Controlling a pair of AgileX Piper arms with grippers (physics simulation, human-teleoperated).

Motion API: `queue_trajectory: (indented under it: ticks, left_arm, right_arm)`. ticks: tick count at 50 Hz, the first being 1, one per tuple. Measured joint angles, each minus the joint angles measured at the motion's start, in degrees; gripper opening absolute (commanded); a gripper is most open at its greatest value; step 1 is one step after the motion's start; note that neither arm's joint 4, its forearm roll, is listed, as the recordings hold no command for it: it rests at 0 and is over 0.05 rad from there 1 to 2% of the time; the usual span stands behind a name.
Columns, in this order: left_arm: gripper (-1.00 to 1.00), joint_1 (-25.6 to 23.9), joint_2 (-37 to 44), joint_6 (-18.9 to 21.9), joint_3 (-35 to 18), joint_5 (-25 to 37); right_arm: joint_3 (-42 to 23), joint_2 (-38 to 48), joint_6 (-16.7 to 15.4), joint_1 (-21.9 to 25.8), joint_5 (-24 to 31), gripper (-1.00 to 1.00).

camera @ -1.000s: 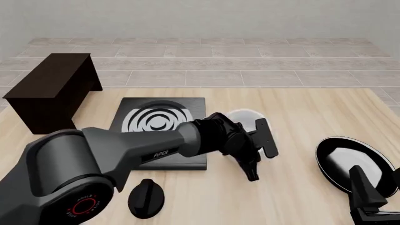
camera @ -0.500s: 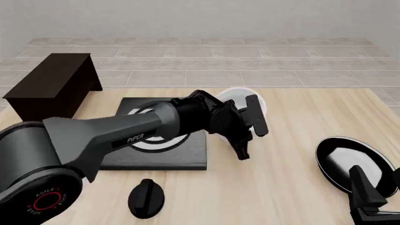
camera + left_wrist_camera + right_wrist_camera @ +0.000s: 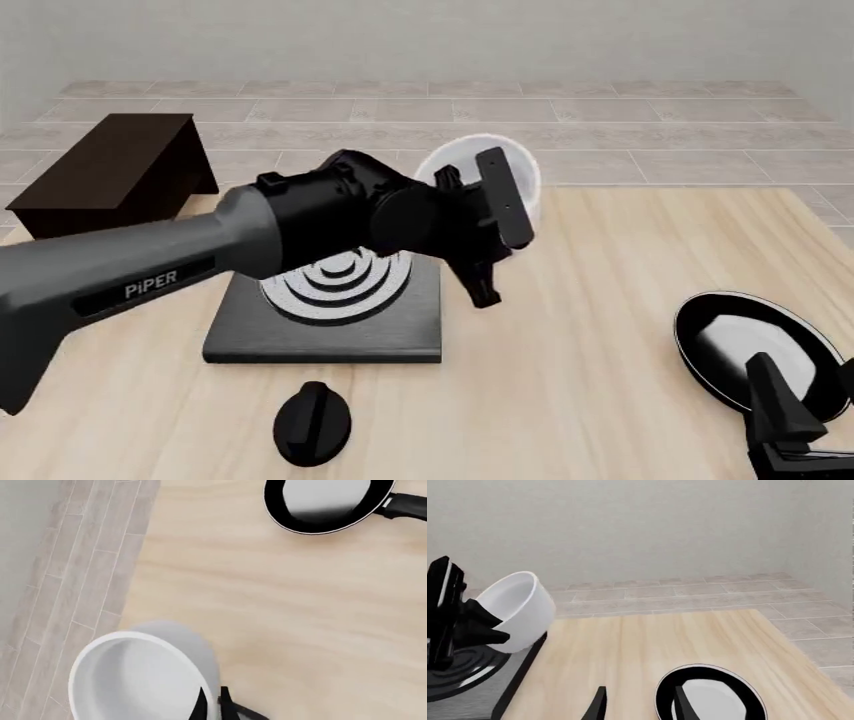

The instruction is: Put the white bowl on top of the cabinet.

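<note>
My left hand (image 3: 470, 215) is clamped on the white bowl (image 3: 483, 172) – one finger inside the rim, the other outside, wall pinched between them, clearest in the left wrist view (image 3: 212, 705). The bowl (image 3: 137, 677) is off the tabletop (image 3: 601, 340), held tilted in the air with its opening facing up and to the left, toward my left hand. In the right wrist view the bowl (image 3: 517, 610) shows tipped on its side, above the far corner of the stove plate (image 3: 474, 680).

The cabinet (image 3: 114, 190) – dark brown box with a flat top – stands at the far left of the tabletop, well apart from the bowl, nothing on its top. The black stove plate (image 3: 327, 315) with grey rings lies between cabinet and bowl, partly hidden by my left arm (image 3: 200, 260). A black knob (image 3: 311, 422) sits on the tabletop just in front of the plate.

The black pan (image 3: 747, 350) with whitish inside lies at the right, flat on the tabletop. My right hand (image 3: 637, 705) hovers low near the pan (image 3: 707, 697), fingers parted and holding nothing.
</note>
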Motion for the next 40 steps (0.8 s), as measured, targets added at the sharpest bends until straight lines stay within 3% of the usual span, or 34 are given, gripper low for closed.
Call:
queue_trajectory:
  ticks: [26,40]
  left_arm:
    - [-1.00,11.77,-10.68,-2.18,0.74,2.19]
    - [-1.00,22.92,-11.00,-4.12,-2.33,2.96]
  right_arm:
    - [-0.02,-0.16,-0.30,-0.16,0.08,1.00]
    - [-0.02,-0.15,-0.39,-0.24,0.09,1.00]
